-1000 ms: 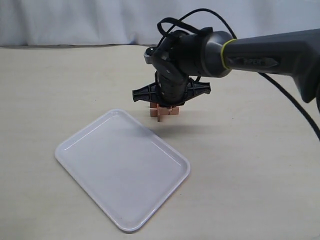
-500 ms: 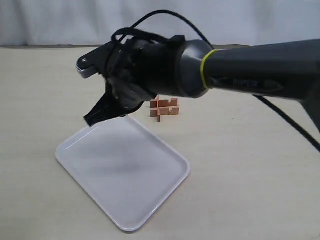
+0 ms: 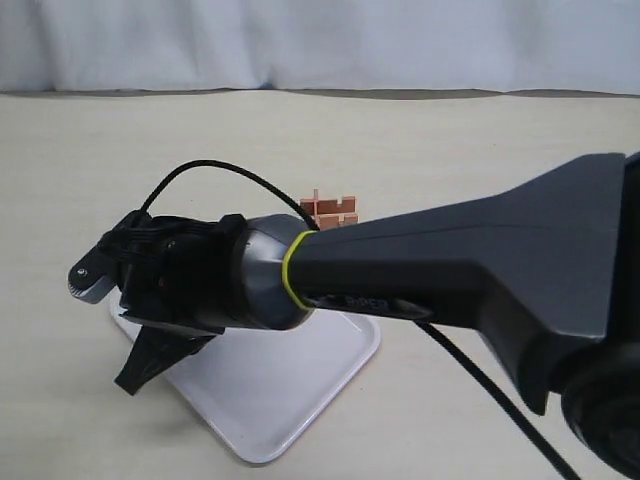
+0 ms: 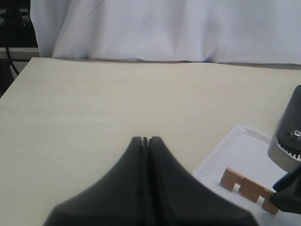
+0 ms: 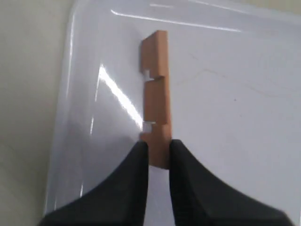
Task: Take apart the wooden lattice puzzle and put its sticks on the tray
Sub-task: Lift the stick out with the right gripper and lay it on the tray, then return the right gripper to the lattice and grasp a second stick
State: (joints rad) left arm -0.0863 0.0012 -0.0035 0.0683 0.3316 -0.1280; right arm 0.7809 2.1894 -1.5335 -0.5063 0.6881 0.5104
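Note:
The wooden lattice puzzle [image 3: 330, 210] stands on the table beyond the white tray [image 3: 300, 400], partly hidden by my right arm. My right gripper [image 5: 158, 147] is opening on one end of a notched reddish-brown stick [image 5: 156, 84], low over the tray [image 5: 235, 94] near its rim. In the exterior view that gripper [image 3: 150, 362] is at the tray's left side and the stick is hidden. The left wrist view shows the same stick [image 4: 249, 189] at tray [image 4: 244, 146] level. My left gripper [image 4: 146, 140] is shut and empty over bare table.
My right arm [image 3: 450, 270] stretches across the exterior view from the right, covering much of the tray. A white cloth backdrop [image 3: 320, 40] closes the table's far edge. Dark equipment [image 4: 14, 23] sits beyond the table corner in the left wrist view.
My right gripper left the puzzle and swung left and nearer, down to the tray's left side, carrying one stick. The rest of the puzzle stayed in place.

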